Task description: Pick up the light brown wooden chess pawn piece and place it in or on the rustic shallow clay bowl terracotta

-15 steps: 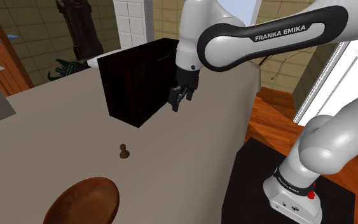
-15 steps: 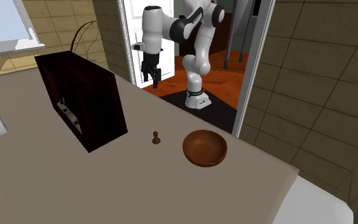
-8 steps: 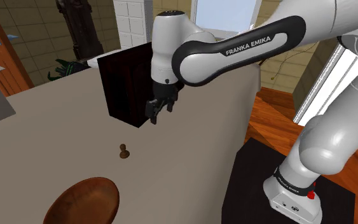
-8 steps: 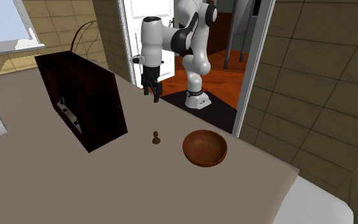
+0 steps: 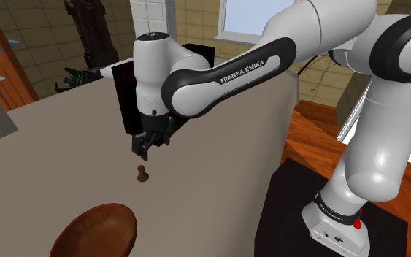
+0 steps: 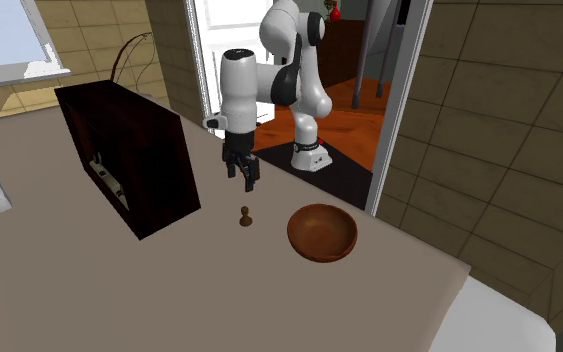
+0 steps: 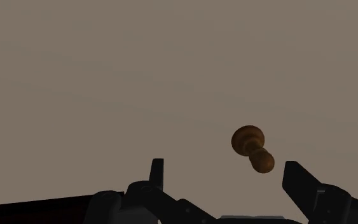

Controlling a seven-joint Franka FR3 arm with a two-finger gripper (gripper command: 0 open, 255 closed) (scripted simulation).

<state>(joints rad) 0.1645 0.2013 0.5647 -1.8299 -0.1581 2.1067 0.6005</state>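
The gripper (image 5: 144, 146) is hanging just above the counter (image 5: 50, 160), its fingers standing apart and clasping nothing. The pawn (image 5: 143, 174) is standing upright on the counter just below it. In the wrist view the pawn (image 7: 252, 147) is showing just ahead of the gripper (image 7: 225, 170), nearer one finger than the other and touching neither. Bare counter is lying open around the pawn on every side. The brown bowl (image 5: 94, 232) is sitting empty near the pawn, apart from it. In the second exterior view the bowl (image 6: 322, 232) is resting close to the counter's edge by the doorway. A tall dark cabinet (image 6: 129, 155) is standing on the counter close behind the gripper, walling off that side.
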